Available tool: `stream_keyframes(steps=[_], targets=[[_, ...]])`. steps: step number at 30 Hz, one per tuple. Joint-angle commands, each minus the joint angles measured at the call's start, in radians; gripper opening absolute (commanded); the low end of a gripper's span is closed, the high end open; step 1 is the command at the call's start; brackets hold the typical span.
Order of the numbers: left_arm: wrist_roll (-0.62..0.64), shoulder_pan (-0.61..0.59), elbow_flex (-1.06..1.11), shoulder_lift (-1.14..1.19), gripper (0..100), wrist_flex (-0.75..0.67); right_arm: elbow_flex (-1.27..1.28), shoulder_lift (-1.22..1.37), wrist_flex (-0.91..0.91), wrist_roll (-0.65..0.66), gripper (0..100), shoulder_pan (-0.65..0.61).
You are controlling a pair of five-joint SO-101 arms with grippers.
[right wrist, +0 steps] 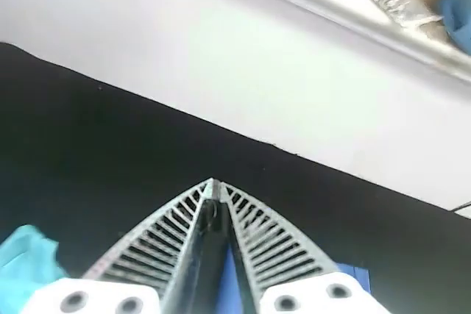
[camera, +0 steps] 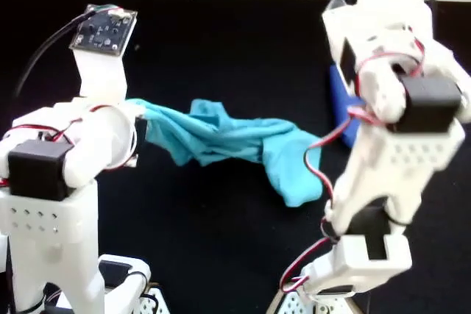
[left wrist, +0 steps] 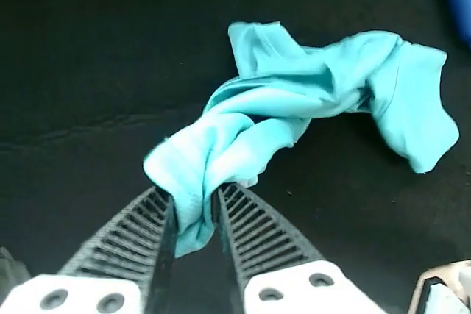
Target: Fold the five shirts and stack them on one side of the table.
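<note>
Left wrist view: left gripper [left wrist: 195,195] pinches an end of the turquoise shirt [left wrist: 309,93]; right gripper [right wrist: 212,184] is pressed together.

no readable text, no labels, no numbers, no signs on anything

The shirt [left wrist: 309,101] was seen as soft, matt cloth. The table [left wrist: 88,71] was covered in dull black material, faintly creased.

Lab: black table [camera: 213,248], white wall [right wrist: 184,56].
</note>
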Motion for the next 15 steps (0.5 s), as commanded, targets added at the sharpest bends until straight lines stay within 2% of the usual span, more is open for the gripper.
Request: stream_keyframes(steps=[1, 7, 10, 15], targets=[[0.005, -0.010, 0.081, 0.036, 1, -0.008, 0.105, 0.102, -0.065, 0.015, 0.6, -0.028], [0.005, -0.079, 0.214, 0.170, 1, -0.221, 0.228, 0.239, 0.140, 0.014, 0.7, -0.133], [0.005, -0.145, 0.209, 0.249, 1, -0.295, 0.266, 0.246, 0.156, -0.014, 0.9, -0.147], [0.005, -0.220, 0.170, 0.400, 1, -0.344, 0.404, 0.245, 0.156, -0.028, 15.6, -0.173]])
